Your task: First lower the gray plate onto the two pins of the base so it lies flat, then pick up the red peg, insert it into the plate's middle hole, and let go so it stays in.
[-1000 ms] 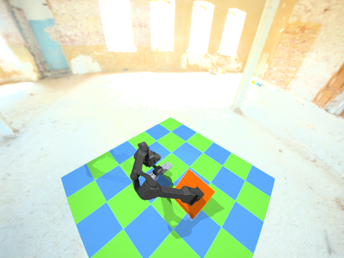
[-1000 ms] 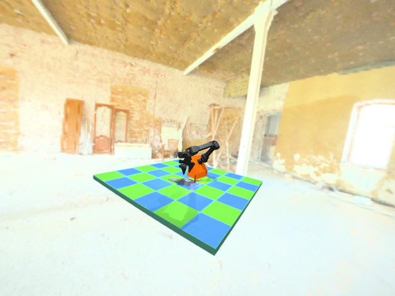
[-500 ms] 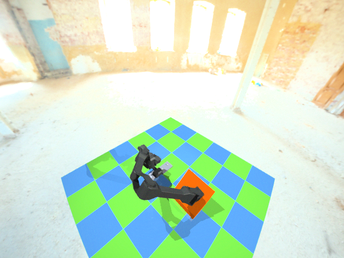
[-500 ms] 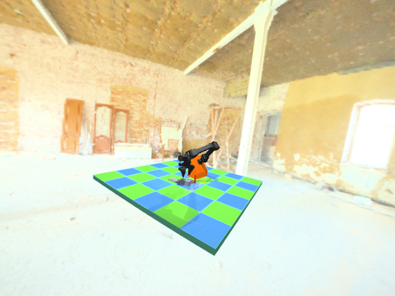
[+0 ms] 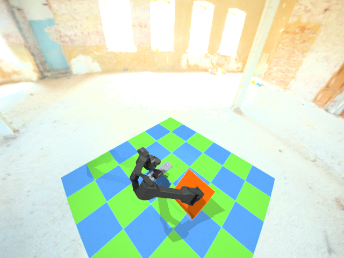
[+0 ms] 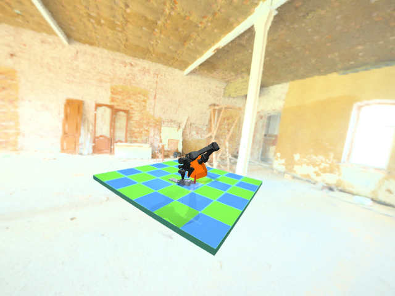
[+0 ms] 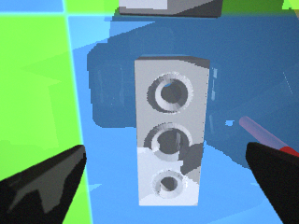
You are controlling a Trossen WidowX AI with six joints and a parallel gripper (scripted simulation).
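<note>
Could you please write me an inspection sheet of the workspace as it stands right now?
Surface: checkered green and blue board on a pale floor.
Job's things: gray plate with three holes lies flat on a blue square; base just beyond it; red peg to the plate's right.
Clutter: orange block under the arm's mount.
Grippers: gripper open, empty, its fingers either side of the plate.
Cables: nothing seen.
Surroundings: worn brick hall, white pillar, windows.
</note>
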